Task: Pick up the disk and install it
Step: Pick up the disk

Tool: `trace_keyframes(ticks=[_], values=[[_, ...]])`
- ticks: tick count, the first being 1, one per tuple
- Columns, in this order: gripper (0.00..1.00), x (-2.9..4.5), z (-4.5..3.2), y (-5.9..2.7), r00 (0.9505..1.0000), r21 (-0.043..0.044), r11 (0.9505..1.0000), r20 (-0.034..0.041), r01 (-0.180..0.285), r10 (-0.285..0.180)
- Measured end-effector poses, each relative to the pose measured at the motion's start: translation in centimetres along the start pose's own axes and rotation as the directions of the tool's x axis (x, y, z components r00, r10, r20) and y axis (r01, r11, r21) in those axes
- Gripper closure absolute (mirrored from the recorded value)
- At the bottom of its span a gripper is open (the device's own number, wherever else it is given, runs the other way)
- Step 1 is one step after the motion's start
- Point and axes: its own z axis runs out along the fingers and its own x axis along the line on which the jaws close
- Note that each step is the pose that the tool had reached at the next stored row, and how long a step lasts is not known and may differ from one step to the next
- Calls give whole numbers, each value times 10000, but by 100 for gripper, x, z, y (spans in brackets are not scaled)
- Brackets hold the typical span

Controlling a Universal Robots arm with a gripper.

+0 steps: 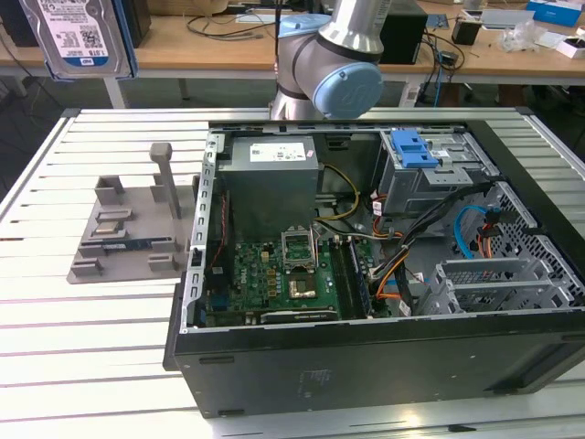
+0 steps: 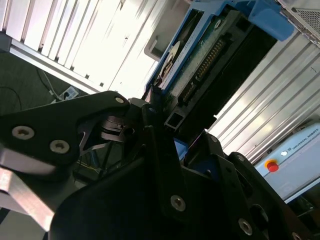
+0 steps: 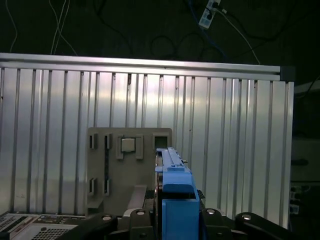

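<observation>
Exterior view: disk (image 1: pixel 78 37) is up in the air, well clear of the slatted table (image 1: pixel 91 357). Label face is toward that camera, blue frame down both edges. It's upright, slightly tilted.

My gripper (image 2: pixel 176 126) is pinching the disk, black fingers (image 2: pixel 152 140) clamped on either side with the blue frame between them. Nothing but the fingers touches it.

Orientation: the long axis runs straight out from the gripper, along the fingers, free end pointing down at the table. In the first wrist view the disk (image 3: pixel 172 175) is edge-on, a thin blue-capped slab. In the second wrist view the disk (image 2: pixel 197 52) shows its green board side and a row of connector pins.

Around:
- grey fixture plate (image 3: pixel 125 165) lies flat on the table beyond the disk's free end, slightly off to one side and well apart. In the exterior view the plate (image 1: pixel 128 233) carries an upright post.
- computer case (image 1: pixel 366 352) sits on the table beside the plate, off to the side of the gripper and lower. Lid is off, insides up.
- inside: power-supply box (image 1: pixel 270 178) and motherboard (image 1: pixel 274 274) on the side nearer the gripper. Drive cage (image 1: pixel 439 178) with the blue latch piece (image 1: pixel 411 146) is on the far side.
- between gripper and cage: the power-supply box, plus my base and shoulder joint (image 1: pixel 334 64) behind the case's back wall.
</observation>
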Motion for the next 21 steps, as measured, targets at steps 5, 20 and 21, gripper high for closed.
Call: trace_keyframes(ticks=[5,20,21], values=[[63,0,-44,1,10000,2,10000,1,0,0],[63,14,-49,-224,10000,0,10000,0,0,0],[63,15,-50,-245,10000,0,10000,0,0,0]])
